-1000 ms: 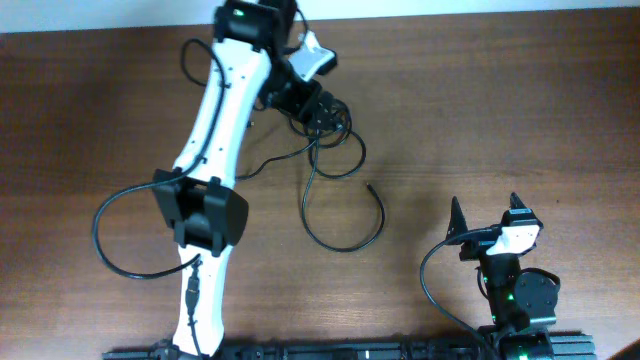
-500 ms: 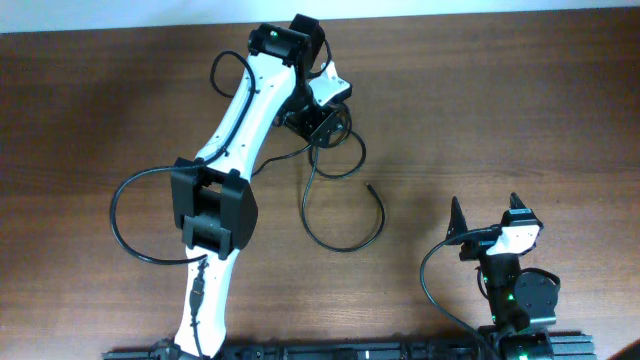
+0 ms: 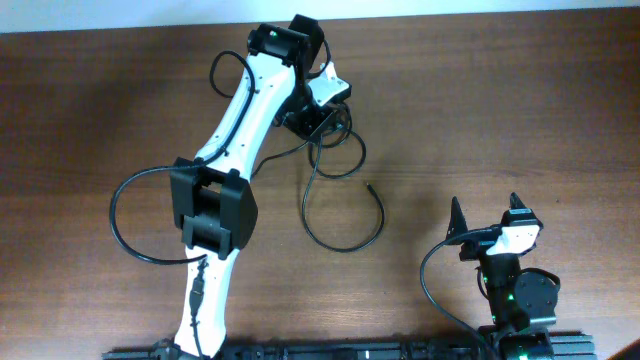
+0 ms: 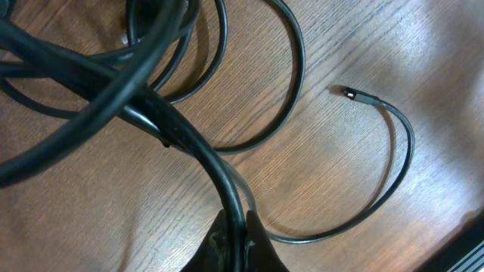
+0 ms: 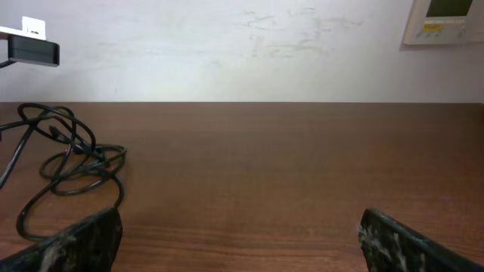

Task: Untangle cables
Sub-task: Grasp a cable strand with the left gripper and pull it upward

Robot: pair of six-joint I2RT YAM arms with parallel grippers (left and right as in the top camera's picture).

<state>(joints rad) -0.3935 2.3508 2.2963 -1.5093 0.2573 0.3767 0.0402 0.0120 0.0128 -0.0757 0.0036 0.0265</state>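
The cables (image 3: 343, 249) are thin black cords on the brown table: a tangle at the top centre, and one long loop running toward me that ends in a small plug (image 3: 371, 186). My left gripper (image 3: 318, 128) sits on the tangle. In the left wrist view its jaws (image 4: 236, 224) are shut on one black cord (image 4: 189, 142), with more loops crossing above and the plug end (image 4: 348, 92) free on the wood. My right gripper (image 3: 487, 214) stands open near the front right, far from the cords. The right wrist view shows the tangle (image 5: 76, 155) at far left.
The left arm's own thick black wire (image 3: 118, 228) loops out over the table at the left. A white wall runs along the table's far edge (image 5: 249, 102), with a small white panel (image 5: 450, 15) on it. Both arm bases stand at the front edge.
The left arm swung right and settled on the tangle, and its jaws went from open to shut on a cord. The right arm has not moved.
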